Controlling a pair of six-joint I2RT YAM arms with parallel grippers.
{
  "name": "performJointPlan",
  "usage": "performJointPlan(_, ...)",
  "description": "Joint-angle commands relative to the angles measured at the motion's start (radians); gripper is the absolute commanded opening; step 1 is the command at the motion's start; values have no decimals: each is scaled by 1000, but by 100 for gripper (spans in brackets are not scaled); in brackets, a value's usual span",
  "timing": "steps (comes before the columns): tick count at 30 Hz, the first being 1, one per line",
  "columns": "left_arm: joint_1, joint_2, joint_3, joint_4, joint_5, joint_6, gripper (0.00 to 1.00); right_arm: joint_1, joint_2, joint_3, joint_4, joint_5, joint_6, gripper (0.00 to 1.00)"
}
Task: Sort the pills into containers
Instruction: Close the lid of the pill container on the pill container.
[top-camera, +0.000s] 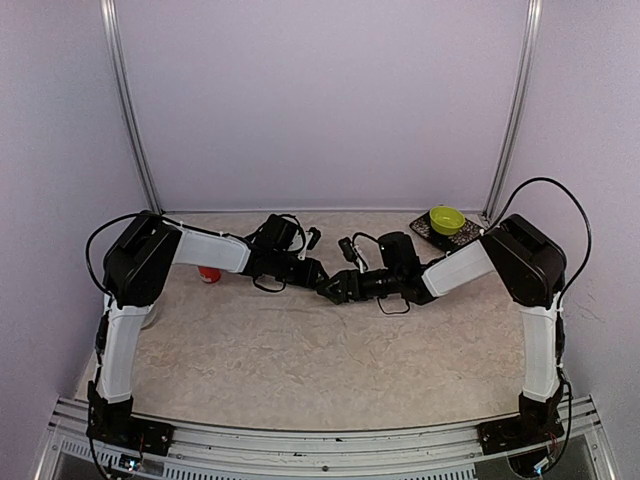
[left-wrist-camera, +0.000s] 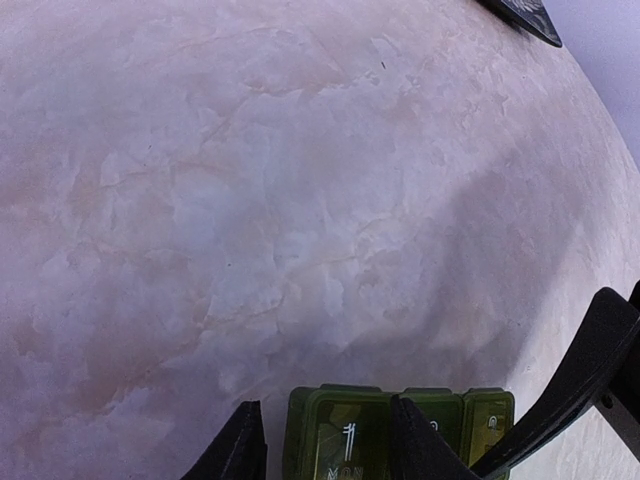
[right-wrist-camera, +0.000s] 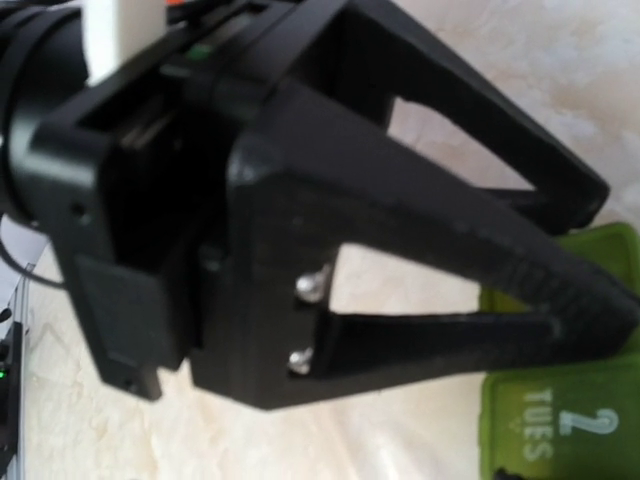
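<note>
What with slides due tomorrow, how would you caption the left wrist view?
Left claw straddling the MON end of the green containers on the marbled table.

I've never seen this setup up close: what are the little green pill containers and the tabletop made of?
Pill containers: probably translucent green plastic, smooth moulded lids with white printed marks. Tabletop: pale marble-look veining, matte; real stone or printed laminate, can't tell.

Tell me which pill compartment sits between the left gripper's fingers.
The MON compartment, marked 1: it sits between the fingers of the left gripper; the other two compartments lie beyond one finger.
</note>
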Motion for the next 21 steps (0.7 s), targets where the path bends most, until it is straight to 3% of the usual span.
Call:
performJointPlan(1,-4,24,-3,-85,-33,13,42,17,24,-46,-88,-19,0,73)
performJointPlan(16,-3,21,0,-94,-37,14,42,40,47,-30,-160,18,-37,72)
performJointPlan(21,-3,17,1,-96,-38,7,42,40,3,-26,-135,-39,-61,72)
